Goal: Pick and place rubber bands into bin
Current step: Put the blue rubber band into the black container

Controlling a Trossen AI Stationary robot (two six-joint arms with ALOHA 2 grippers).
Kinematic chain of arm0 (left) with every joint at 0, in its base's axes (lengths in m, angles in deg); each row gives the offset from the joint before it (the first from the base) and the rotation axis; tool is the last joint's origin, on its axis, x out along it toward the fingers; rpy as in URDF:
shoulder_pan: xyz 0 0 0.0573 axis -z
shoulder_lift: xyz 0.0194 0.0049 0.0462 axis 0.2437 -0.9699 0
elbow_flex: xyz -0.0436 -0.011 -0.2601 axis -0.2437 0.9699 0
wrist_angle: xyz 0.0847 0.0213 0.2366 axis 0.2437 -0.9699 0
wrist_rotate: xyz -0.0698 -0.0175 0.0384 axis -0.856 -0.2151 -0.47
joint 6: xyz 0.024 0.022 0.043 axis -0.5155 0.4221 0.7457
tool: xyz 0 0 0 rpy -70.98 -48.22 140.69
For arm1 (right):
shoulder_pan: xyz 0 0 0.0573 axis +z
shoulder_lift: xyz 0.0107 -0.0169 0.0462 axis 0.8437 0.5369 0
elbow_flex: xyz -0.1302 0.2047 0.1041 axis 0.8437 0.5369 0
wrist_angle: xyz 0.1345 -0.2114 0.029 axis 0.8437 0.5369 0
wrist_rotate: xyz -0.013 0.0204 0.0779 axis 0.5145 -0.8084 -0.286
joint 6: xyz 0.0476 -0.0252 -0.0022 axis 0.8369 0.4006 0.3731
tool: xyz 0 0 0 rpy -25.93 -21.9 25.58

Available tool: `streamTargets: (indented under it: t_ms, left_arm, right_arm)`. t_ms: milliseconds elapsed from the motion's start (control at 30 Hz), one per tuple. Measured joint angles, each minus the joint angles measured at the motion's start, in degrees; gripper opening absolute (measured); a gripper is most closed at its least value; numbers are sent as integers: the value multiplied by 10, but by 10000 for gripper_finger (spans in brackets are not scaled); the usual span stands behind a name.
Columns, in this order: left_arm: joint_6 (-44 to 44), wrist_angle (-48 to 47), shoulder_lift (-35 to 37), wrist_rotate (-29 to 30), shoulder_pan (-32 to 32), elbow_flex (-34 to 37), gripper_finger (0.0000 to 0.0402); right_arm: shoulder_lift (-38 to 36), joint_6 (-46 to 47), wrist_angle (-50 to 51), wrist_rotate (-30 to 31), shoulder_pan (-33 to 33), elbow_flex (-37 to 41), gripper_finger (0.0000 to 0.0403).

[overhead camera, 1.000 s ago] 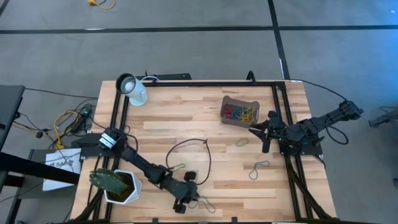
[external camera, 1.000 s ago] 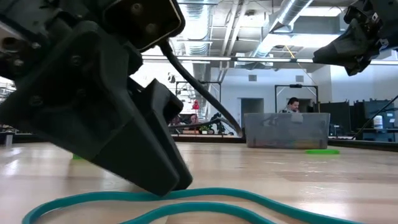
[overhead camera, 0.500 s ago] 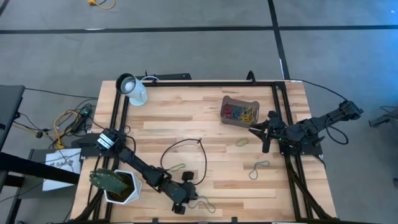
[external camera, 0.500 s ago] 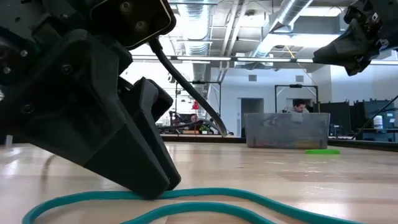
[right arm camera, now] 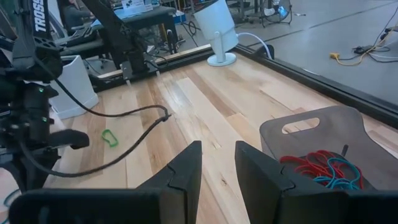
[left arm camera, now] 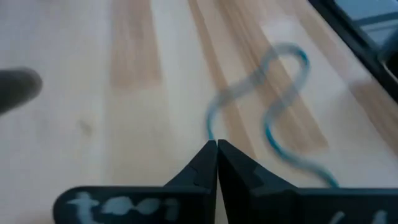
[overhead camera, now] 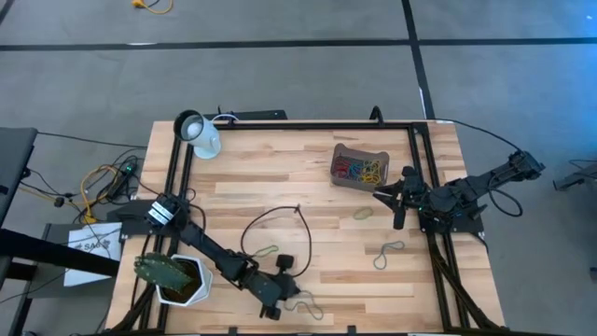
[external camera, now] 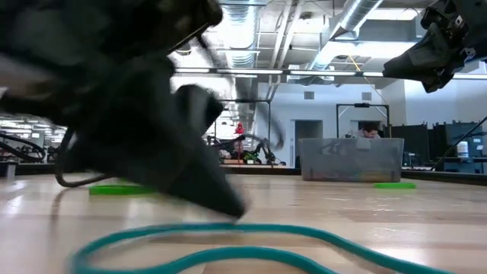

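Several rubber bands (overhead camera: 359, 170) in bin (overhead camera: 377, 156) | three loose on bench (overhead camera: 317, 201) | left pincer (overhead camera: 277, 306) shut beside teal band (left arm camera: 273, 118), near edge | right pincer (right arm camera: 217, 163) released.

**Left arm low at the table's near edge, right arm waiting by the bin**

You are looking down on a wooden table (overhead camera: 280, 177). Your left gripper (overhead camera: 271, 309) is sitting low near the table's front edge, touching or just beside a thin rubber band (overhead camera: 306, 307) lying there. A green band (overhead camera: 265, 251) is lying close by, next to a black cable loop (overhead camera: 280, 229). Your right gripper (overhead camera: 385, 194) is waiting near the bin (overhead camera: 358, 167), which is holding a heap of coloured bands. Two more bands are lying loose: one (overhead camera: 362, 214) just below the bin, another (overhead camera: 387, 252) farther toward the front. A white lamp (overhead camera: 200, 134) is standing at the back left; a potted plant (overhead camera: 173, 276) is standing at the front left.
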Motion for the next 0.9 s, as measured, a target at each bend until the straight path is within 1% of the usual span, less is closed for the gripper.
streamTargets:
  t_ms: [100, 200, 300, 400, 500, 667, 767, 900]
  left_arm:
    - [43, -31, 1, 24, -2, -40, 0]
    - [69, -110, 1, 35, -6, -79, 0]
    - [63, -183, 2, 31, -16, -119, 0]
    - [23, -238, 2, -5, -24, -139, 0]
    - [-7, -238, 2, -32, -26, -138, 0]
    - [-12, -236, 2, -42, -25, -138, 3]
    - [-6, -231, 2, -45, -25, -138, 14]
    - [-5, -221, -3, -59, -25, -138, 42]
  right_arm:
    - [0, 0, 0, 0, 0, 0, 92]
    - [0, 0, 0, 0, 0, 0, 92]
    - [0, 0, 0, 0, 0, 0, 92]
    - [0, 0, 0, 0, 0, 0, 92]
    - [0, 0, 0, 0, 0, 0, 92]
    - [0, 0, 0, 0, 0, 0, 92]
    - [0, 0, 0, 0, 0, 0, 92]
    - [0, 0, 0, 0, 0, 0, 92]
